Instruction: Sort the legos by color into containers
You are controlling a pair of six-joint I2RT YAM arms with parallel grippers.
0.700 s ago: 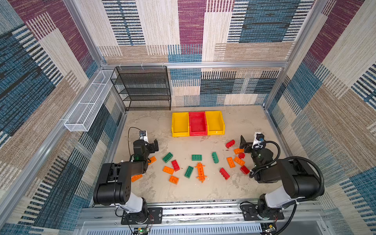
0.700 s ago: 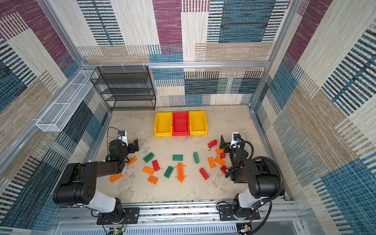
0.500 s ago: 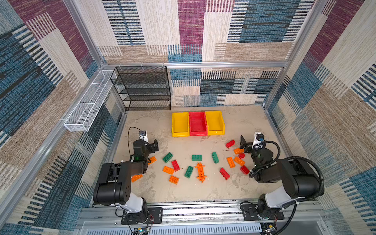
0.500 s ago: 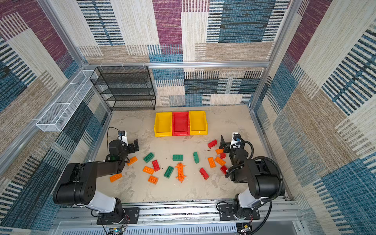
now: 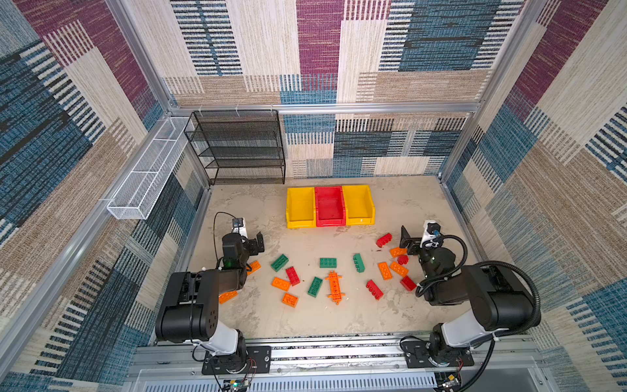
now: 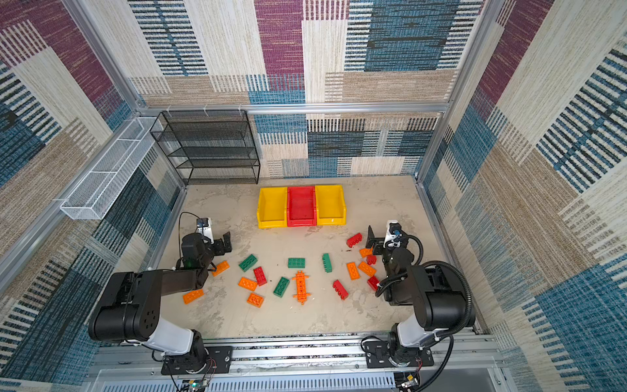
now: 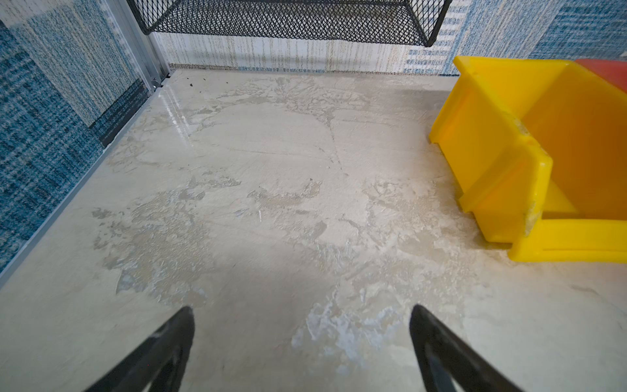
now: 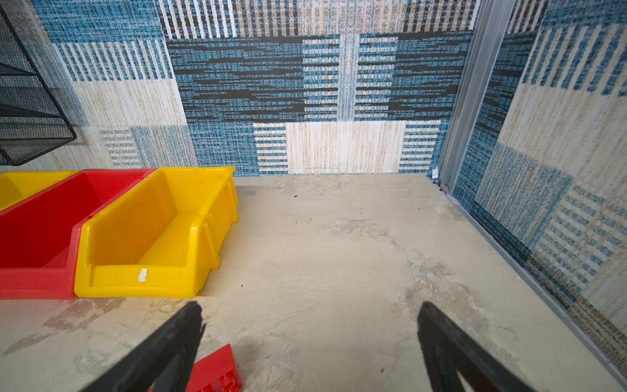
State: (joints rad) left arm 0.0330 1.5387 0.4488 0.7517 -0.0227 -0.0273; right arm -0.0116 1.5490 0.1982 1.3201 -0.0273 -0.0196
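Your right gripper [image 5: 407,241] hangs empty and low over the table [image 5: 305,325], at the right end of the scattered bricks. Its jaws are spread wide, and the right wrist view shows its fingers [image 8: 169,346] with only bare surface between them.

The piece to aim for is the red brick [image 5: 383,240]. It lies just beside that gripper, on the side toward the middle of the table. In the wrist view the same brick [image 8: 213,371] sits back behind the fingertips, partly hidden by one finger. You cannot tell from here whether the finger touches it.

In both top views its long axis runs on a slant, more across the table than toward the back wall. So the brick is neither ahead of the jaws nor between them. You probably need to draw back, shift inward and turn the wrist so the jaws close across its narrow width.

Your left gripper [image 5: 257,242] is also spread open with nothing in it, and it is well apart on the far side of the scatter, so the right arm is clearly the nearer one.

The red bin [image 5: 330,222] stands between the yellow bins [image 5: 300,222] at the back, off toward the centre from the brick. All three look empty, so the sorting has not begun.
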